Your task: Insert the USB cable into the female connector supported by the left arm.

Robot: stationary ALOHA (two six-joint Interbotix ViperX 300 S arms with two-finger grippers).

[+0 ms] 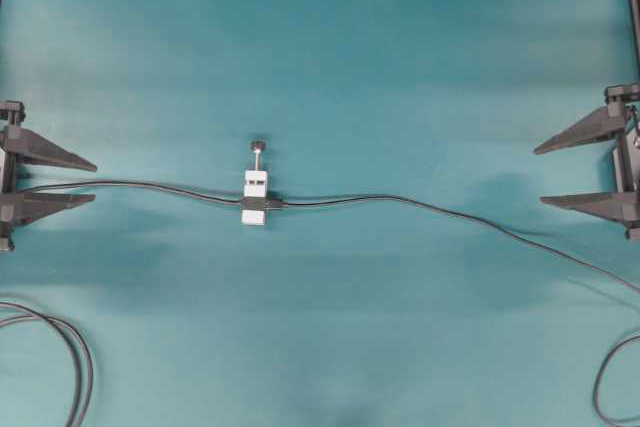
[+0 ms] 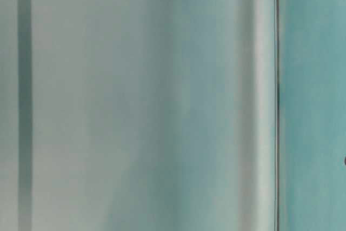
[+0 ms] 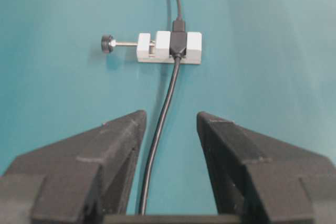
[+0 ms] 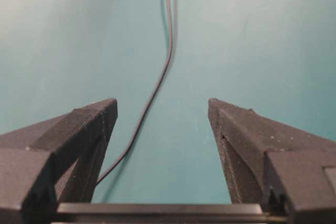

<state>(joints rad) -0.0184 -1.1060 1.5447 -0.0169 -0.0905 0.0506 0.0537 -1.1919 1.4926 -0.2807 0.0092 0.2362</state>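
Both grippers, L (image 1: 95, 182) and R (image 1: 538, 175), gape empty at table edges w/ female connector (image 1: 256, 199) mid-table, nearer L, cable axis running L–R, USB cable (image 1: 420, 206) apparently seated.

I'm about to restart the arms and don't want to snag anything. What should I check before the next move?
1. Left gripper open and holding nothing: ok.
2. Right gripper open and holding nothing: ok.
3. White bracket lying on the table between the arms, touched by neither: ok.
4. Socket free and waiting for a plug: not ok. The cable from the right already meets it at the bracket.
5. Plug fully seated: cannot tell.
6. Socket's lead clear of the left fingers: not ok. It runs between them, ungripped.
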